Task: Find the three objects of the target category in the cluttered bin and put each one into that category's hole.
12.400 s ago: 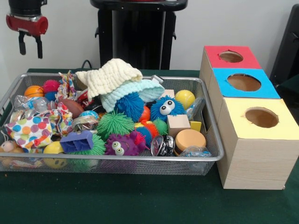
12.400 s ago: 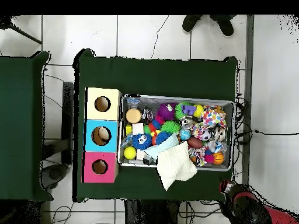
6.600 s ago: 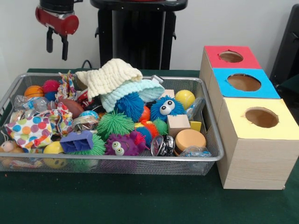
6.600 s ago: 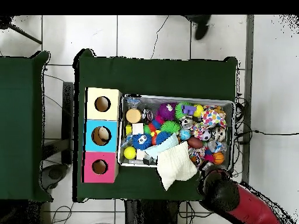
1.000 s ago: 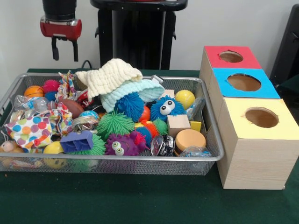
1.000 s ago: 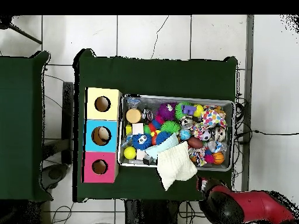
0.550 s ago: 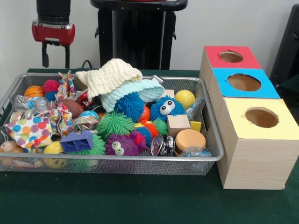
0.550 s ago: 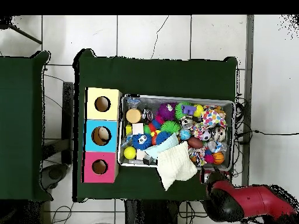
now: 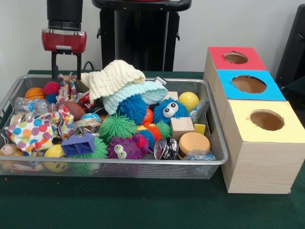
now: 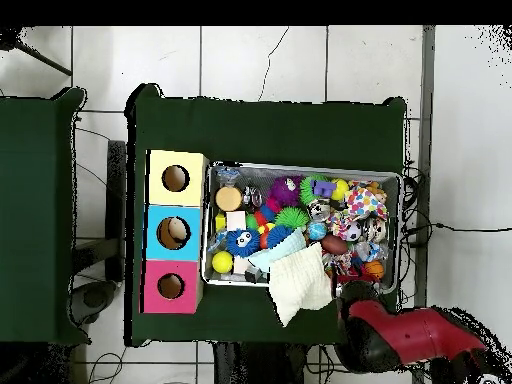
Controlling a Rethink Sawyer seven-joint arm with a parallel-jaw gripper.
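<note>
My pincer (image 9: 66, 65) is hanging over the far left corner of the bin (image 9: 143, 164) in the front view, both fingers (image 9: 55, 65) pointing down at a slant, set wide apart with nothing between them. The tips are hovering just above the pink spiky ball (image 9: 51, 88) and the patterned rag (image 9: 69, 86) at that corner, not touching either. From overhead my arm (image 10: 405, 335) is showing as a red and black mass at the bin's lower right corner, covering that edge.

The bin is sitting on the green worktop (image 9: 143, 205), packed full. A cream knit cloth (image 9: 110, 76) is lying over a pale blue cloth (image 9: 138, 91) at the far side, the cream one draping past the rim. Below them: a blue spiky ball (image 9: 132, 108), a blue fuzzy toy with eyes (image 9: 169, 109), a green spiky ball (image 9: 117, 126), a purple fuzzy toy with eyes (image 9: 123, 149). A yellow ball (image 9: 188, 100) is sitting near the far right corner. A wooden cube (image 9: 181, 127) and a tan disc (image 9: 193, 142) are lying by the right wall. A small basketball (image 9: 34, 92) is resting beside the pink spiky ball. A polka-dot cloth (image 9: 29, 134) is filling the near left part.

Three boxes are standing in a row just right of the bin, touching one another: red (image 9: 234, 58) farthest, blue (image 9: 248, 85) in the middle, yellow (image 9: 265, 120) nearest, each with a round hole on top.
</note>
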